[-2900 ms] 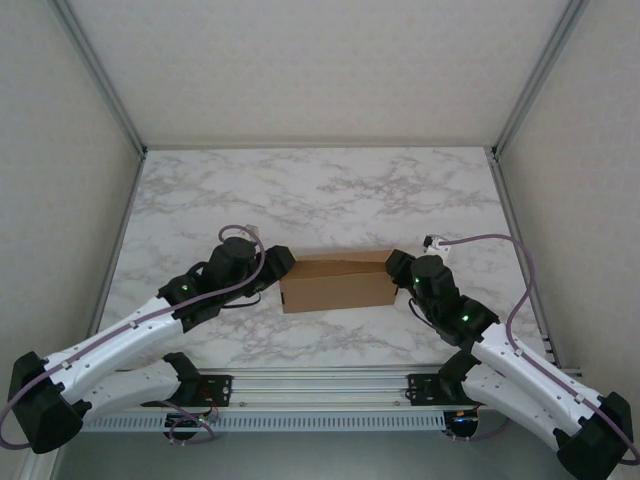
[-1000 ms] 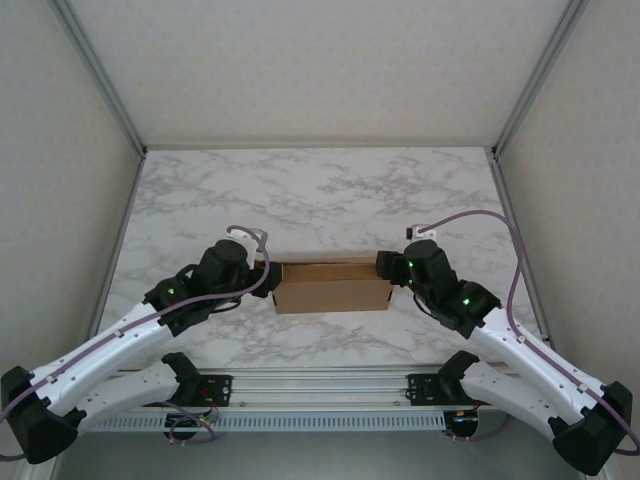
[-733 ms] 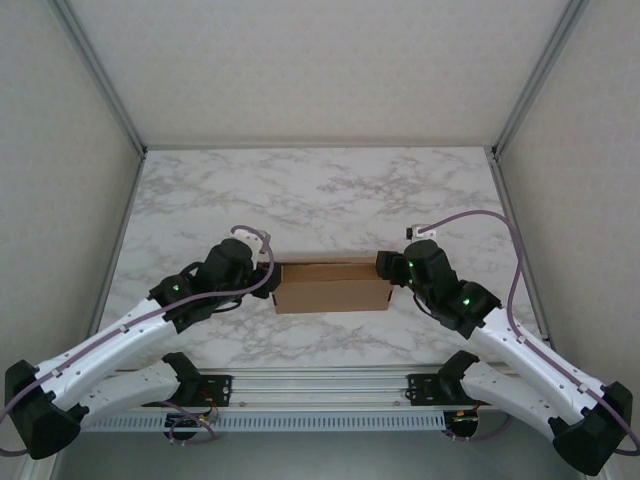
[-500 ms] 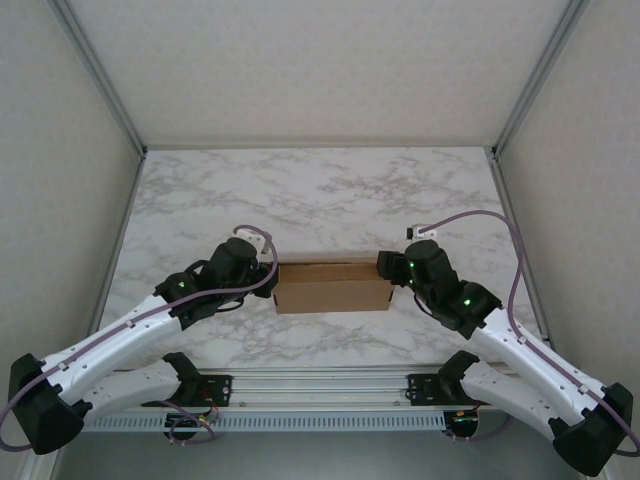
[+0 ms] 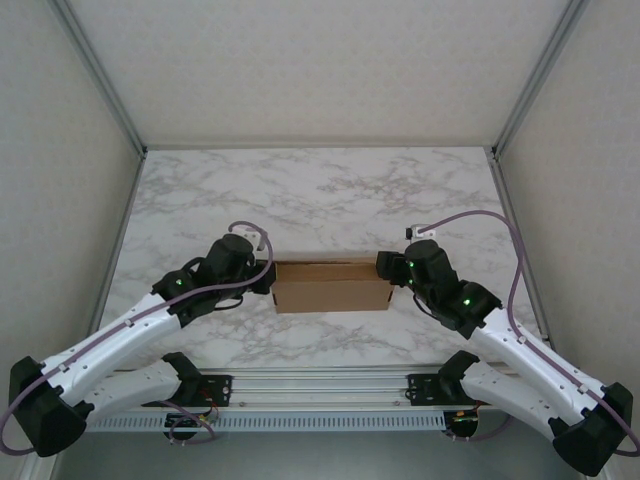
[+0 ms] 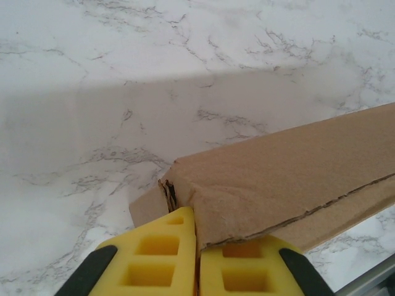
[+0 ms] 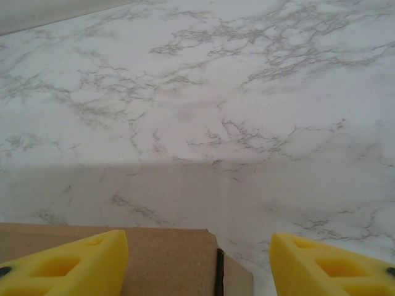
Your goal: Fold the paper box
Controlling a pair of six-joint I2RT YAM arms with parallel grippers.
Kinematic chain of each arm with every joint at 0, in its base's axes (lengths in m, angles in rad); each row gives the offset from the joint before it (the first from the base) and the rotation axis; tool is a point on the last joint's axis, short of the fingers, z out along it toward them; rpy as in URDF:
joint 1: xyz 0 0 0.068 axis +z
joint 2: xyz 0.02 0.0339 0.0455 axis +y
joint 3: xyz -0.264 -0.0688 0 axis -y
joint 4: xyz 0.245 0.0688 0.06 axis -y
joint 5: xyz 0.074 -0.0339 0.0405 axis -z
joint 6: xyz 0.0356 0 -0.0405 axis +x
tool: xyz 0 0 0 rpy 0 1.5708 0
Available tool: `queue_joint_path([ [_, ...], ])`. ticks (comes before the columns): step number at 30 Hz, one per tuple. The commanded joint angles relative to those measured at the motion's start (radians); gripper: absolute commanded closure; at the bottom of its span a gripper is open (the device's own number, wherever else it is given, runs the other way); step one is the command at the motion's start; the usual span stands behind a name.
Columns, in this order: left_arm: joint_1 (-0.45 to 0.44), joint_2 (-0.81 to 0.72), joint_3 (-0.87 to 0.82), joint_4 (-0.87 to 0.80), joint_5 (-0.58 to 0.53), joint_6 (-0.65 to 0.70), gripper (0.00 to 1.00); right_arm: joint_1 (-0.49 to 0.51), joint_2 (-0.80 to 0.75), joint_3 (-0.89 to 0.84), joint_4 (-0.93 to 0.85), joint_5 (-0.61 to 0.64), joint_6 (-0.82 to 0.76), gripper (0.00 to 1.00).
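The shallow, plain-brown paper box (image 5: 332, 284) lies open, left tool (image 6: 197, 237) clamped on its creased corner, right tool (image 7: 197, 246) spread apart.

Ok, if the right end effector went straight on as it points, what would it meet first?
For the right end effector, likely the cardboard box, whose end lies low between its open jaws; beyond that, the marble table. Depth is hard to judge.

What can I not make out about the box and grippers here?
Top view: black wrists cover both ends of the plain brown cardboard box.
Left wrist view: the flap hides whether the shut left gripper pinches it.
Right wrist view: the frame edge cuts off the box and the open right gripper.
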Motion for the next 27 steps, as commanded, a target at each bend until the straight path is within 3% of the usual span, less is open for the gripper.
queue_joint_path([
  [1,0.031,-0.028,0.039,0.05,0.077,-0.054,0.93,-0.004,0.015,-0.022,-0.02,-0.015,0.002,0.38],
  [6,0.063,-0.035,0.021,0.091,0.158,-0.104,0.93,-0.004,0.02,-0.025,-0.021,-0.019,0.007,0.39],
  [15,0.084,-0.031,0.052,0.097,0.197,-0.135,0.93,-0.004,0.02,-0.036,-0.017,-0.026,0.015,0.39],
  [27,0.116,-0.058,-0.036,0.044,0.141,-0.086,0.93,-0.004,0.009,-0.037,-0.034,-0.009,-0.002,0.39],
])
